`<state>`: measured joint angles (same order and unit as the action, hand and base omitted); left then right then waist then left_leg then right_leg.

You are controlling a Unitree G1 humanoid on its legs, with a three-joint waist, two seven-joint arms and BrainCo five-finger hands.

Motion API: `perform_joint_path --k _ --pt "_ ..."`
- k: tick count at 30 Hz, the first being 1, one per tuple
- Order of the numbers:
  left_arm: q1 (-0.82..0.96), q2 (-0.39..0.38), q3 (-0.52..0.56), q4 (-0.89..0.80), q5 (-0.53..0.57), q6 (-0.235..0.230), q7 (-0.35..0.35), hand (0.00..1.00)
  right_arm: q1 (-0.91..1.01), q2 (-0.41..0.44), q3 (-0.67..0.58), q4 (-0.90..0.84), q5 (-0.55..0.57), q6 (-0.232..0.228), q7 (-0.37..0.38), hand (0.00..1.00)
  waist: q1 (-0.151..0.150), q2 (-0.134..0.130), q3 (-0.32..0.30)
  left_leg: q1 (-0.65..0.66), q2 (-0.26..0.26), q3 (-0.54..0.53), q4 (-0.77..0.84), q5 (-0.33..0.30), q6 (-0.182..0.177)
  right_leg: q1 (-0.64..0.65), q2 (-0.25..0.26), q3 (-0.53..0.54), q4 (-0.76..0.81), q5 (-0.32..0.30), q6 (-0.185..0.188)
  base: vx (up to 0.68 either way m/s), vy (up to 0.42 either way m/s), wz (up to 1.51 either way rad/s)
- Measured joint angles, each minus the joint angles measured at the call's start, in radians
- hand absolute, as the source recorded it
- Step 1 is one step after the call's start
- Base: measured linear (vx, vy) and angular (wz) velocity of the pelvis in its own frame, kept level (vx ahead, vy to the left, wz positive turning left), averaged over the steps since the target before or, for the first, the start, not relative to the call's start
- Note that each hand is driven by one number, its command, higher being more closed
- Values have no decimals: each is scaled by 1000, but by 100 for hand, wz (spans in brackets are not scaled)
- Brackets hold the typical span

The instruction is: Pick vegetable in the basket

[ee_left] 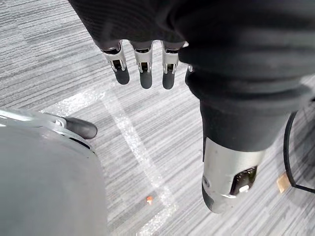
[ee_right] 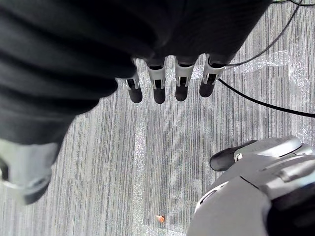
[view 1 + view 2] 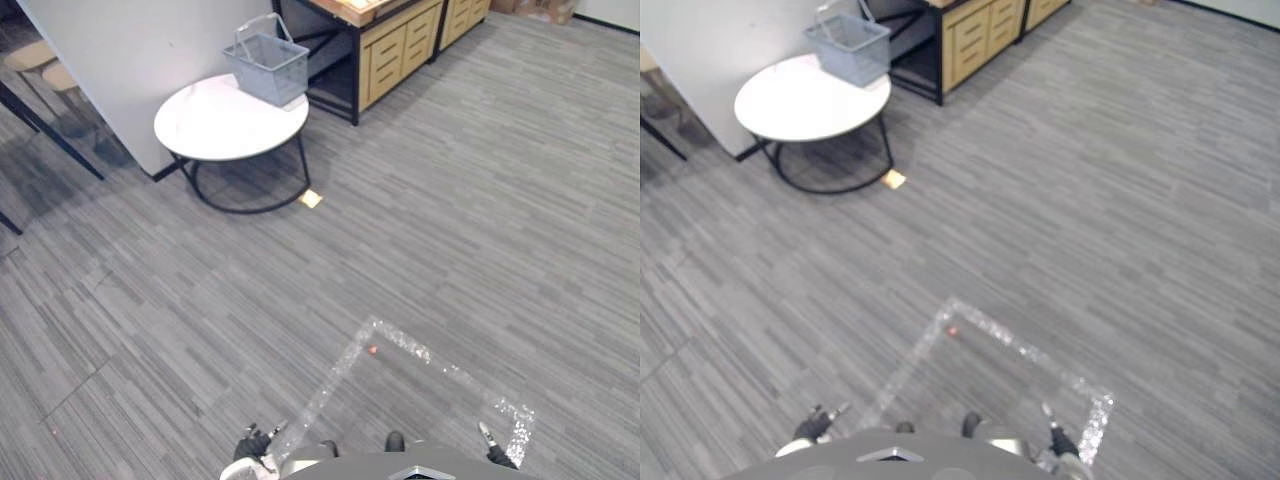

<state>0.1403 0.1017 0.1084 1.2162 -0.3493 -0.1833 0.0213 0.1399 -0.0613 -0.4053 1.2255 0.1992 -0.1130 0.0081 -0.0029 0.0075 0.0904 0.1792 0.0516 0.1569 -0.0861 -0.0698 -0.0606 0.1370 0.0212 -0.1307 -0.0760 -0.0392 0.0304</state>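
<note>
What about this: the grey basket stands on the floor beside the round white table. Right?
No. The left eye view shows the basket standing on the table, at its far edge, not on the floor beside it.

- No lettering, number, label or sign can be read anywhere
- basket (image 3: 268,68), table (image 3: 215,125) and drawers (image 3: 395,55) show plain faces, too small to tell any print
- tape (image 3: 420,352) on the floor carries no legible mark
</note>
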Motion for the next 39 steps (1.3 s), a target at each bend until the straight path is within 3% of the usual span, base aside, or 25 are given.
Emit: perform_joint_path --k 12,26,29,30,31,33,34,36,37,38,39 --pt "0 7 -12 -3 4 11 -27 0 -1 -18 61 -1 -4 -2 46 0 1 0 0 0 0 -1 -1 0 0 2 0 -1 -3 0 0 -19 -8 0" --pt "-11 11 -18 -3 11 21 -24 0 -7 -21 48 -1 -3 0 46 0 1 2 6 -20 0 -6 4 0 0 -7 0 -8 2 -3 -3 -4 -3 0" --pt "-31 11 38 -6 10 20 -8 0 -37 -18 50 -1 -2 1 46 0 -2 -15 51 -121 10 -1 205 -63 -29 -54 -13 -11 81 -47 -25 -62 -30 9" --pt "-30 12 63 -24 9 20 4 0 -40 -14 51 0 -2 1 46 0 0 -27 74 -203 20 -1 398 -86 -47 -52 -23 -16 95 -63 -42 -112 -70 24" --pt "-28 9 109 -36 6 21 12 0 -35 -19 50 4 -2 1 45 0 2 -28 94 -308 43 -2 624 -83 -42 -34 -23 -31 97 -71 -47 -111 -65 24" --pt "-22 -34 180 -41 -4 24 18 0 -28 -24 52 3 -2 3 43 0 8 -9 117 -413 84 -5 869 -21 -22 11 -18 -39 98 -79 -58 -5 30 14" --pt "-8 -45 205 -52 -23 32 19 0 -28 -34 64 1 -2 4 41 0 9 -4 120 -471 97 -3 975 -22 -11 26 -29 -44 103 -89 -58 55 90 7" --pt "2 -57 207 -57 -24 33 20 0 -42 -34 63 -9 -2 6 35 0 13 -4 120 -542 107 -4 973 -29 -21 25 -51 -44 109 -100 -41 118 118 10" --pt "2 -57 207 -57 -24 33 20 0 -44 -39 60 -10 -2 7 33 0 18 -3 121 -560 108 -5 905 -29 -22 24 -62 -44 111 -105 -32 237 202 6" --pt "2 -60 204 -57 -24 33 20 0 -57 -40 59 -12 -1 11 25 0 35 0 124 -559 108 -11 703 -19 -23 24 -79 -39 112 -116 -16 165 136 3" --pt "2 -62 204 -58 -23 33 20 0 -61 -41 61 -15 -1 11 24 0 36 1 124 -558 109 -13 653 -15 -22 24 -81 -39 112 -118 -13 230 207 -1"
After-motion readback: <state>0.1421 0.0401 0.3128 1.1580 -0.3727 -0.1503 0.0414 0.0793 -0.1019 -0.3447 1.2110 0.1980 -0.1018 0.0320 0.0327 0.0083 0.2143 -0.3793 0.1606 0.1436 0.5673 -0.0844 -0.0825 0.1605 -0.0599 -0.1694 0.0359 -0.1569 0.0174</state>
